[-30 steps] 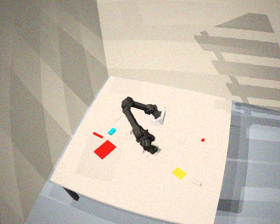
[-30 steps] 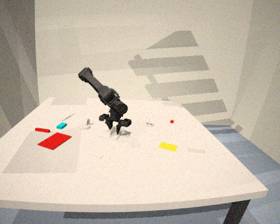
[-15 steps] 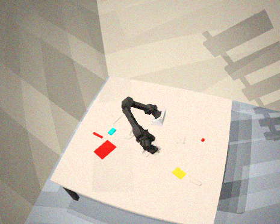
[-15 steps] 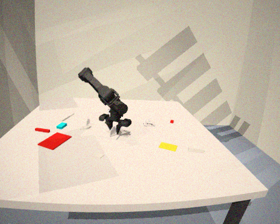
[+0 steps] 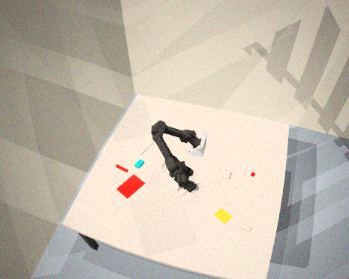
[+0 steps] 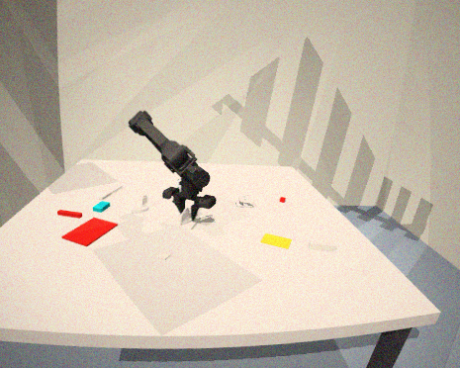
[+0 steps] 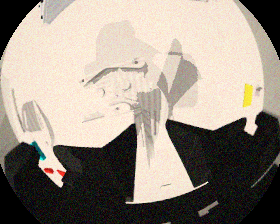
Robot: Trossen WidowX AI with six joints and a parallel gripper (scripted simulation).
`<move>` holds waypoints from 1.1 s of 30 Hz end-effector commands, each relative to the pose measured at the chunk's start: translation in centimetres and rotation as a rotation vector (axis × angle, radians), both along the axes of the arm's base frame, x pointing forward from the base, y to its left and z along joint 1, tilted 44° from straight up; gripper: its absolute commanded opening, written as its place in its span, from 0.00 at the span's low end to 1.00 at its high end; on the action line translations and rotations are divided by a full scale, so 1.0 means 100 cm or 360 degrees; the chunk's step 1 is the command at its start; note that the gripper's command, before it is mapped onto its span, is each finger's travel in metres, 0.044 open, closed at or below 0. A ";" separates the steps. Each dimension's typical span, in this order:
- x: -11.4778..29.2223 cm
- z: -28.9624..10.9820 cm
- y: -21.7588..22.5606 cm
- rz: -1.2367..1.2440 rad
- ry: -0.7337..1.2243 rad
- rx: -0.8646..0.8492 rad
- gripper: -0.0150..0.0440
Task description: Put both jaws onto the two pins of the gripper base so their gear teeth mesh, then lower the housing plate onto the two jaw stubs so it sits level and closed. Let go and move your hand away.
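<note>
My gripper (image 6: pixel 188 216) (image 7: pixel 151 124) points down, low over the middle of the table, its fingers shut on a pale part (image 6: pixel 185 217) (image 7: pixel 150 106). The part is white and grey in shade; whether it is a jaw or the housing plate I cannot tell. In the wrist view a pale assembly (image 7: pixel 115 76) with round ends and small round features lies just beyond the fingertips, and looks like the gripper base area. White on white hides its pins and teeth, and whether the held part touches it. Another white part (image 5: pixel 227 174) (image 6: pixel 244 202) lies to the right.
On the left are a cyan block (image 5: pixel 139 163) (image 6: pixel 101 207), a red bar (image 5: pixel 121 168) (image 6: pixel 69 214) and a red sheet (image 5: pixel 130 186) (image 6: pixel 90 231). On the right are a yellow sheet (image 5: pixel 223 215) (image 6: pixel 276 240), a pale bar (image 6: pixel 322 247) and a small red cube (image 5: pixel 253 174) (image 6: pixel 282 200).
</note>
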State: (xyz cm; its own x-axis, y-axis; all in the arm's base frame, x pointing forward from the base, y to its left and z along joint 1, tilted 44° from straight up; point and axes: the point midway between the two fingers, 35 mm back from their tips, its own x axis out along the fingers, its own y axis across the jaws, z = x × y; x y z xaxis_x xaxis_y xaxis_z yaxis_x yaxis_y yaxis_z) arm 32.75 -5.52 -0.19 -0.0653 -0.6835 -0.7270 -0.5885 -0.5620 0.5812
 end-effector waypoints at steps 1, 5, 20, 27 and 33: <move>0.000 0.000 0.000 0.0003 -0.0001 -0.0007 0.48; 0.000 0.000 0.000 0.0003 -0.0001 -0.0007 0.48; 0.000 0.000 0.000 0.0000 0.0000 0.0000 0.63; 0.002 0.010 0.010 0.0001 0.0000 0.0001 0.63; 0.004 0.047 0.044 0.0003 -0.0001 -0.0003 0.63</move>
